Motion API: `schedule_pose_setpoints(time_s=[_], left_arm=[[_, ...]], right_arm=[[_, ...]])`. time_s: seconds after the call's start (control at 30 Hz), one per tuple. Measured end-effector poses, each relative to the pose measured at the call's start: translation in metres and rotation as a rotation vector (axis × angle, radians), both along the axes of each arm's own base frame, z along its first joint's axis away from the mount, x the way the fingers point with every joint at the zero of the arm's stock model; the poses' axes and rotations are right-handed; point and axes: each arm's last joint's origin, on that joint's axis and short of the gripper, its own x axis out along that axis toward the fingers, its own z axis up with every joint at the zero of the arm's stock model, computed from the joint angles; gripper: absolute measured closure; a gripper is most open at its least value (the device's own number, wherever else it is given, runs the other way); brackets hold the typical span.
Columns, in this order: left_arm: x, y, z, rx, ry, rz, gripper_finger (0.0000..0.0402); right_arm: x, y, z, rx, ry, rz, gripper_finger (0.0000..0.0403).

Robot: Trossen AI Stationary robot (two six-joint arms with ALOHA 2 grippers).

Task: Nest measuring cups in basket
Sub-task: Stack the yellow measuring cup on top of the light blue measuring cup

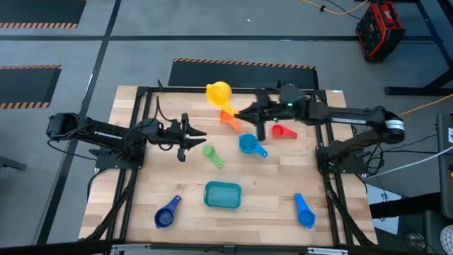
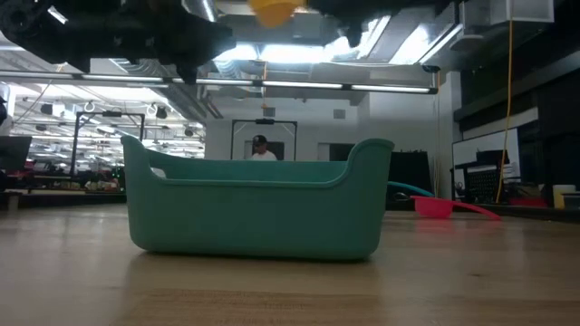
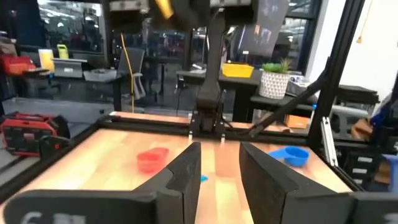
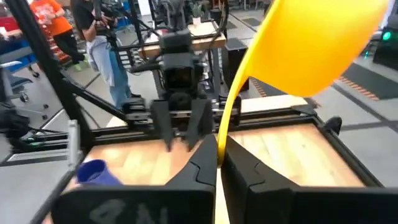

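near the front edge of the surface (image 1: 141,177) sits the teal basket (image 1: 223,195), with nothing visible inside it. on either side of it lie the dark blue cup (image 1: 167,213) and the blue cup (image 1: 304,211), both well apart from it. further back, the green cup (image 1: 211,154) lies near the middle and the light blue cup (image 1: 250,145) just beyond it to the right. the red cup (image 1: 282,131) and the orange cup (image 1: 230,118) lie toward the far side.

the left gripper (image 1: 192,139) hangs above the surface to the left of the green cup, its fingers (image 3: 186,177) spread and holding nothing. the right gripper (image 1: 238,112) is lifted near the far edge, its fingers pressed together on the flat handle of the yellow cup (image 1: 219,92), whose bowl hangs in the air ahead of it.

the step in hand looks like carrying the yellow cup to the basket, and none of the nesting seems done yet. to do it well, the right arm should travel high enough to clear the orange and light blue cups, bring the bowl level over the middle of the basket, lower it until it rests on the floor of the basket, and only then let go, handle lying along the long side so later cups can stack inside.
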Motion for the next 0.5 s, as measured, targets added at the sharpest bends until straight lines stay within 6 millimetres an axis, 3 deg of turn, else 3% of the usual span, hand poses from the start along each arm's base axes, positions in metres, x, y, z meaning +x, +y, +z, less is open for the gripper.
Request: schedule_pose_setpoints(time_s=[0.13, 0.27, 0.37, 0.5], left_arm=[[0.000, 0.000, -0.005, -0.004, 0.048, 0.001, 0.0299], [0.000, 0.000, -0.008, -0.007, 0.082, 0.001, 0.0299], [0.000, 0.000, -0.009, -0.008, 0.088, 0.001, 0.0299], [0.000, 0.000, -0.009, -0.008, 0.089, 0.002, 0.0299]], right_arm=[[-0.033, 0.007, 0.016, 0.089, 0.059, -0.007, 0.0393], [-0.058, 0.013, 0.017, 0.238, 0.177, -0.005, 0.0392], [-0.068, 0.023, 0.006, 0.319, 0.266, 0.011, 0.0392], [-0.068, 0.036, -0.023, 0.395, 0.301, 0.033, 0.0392]])
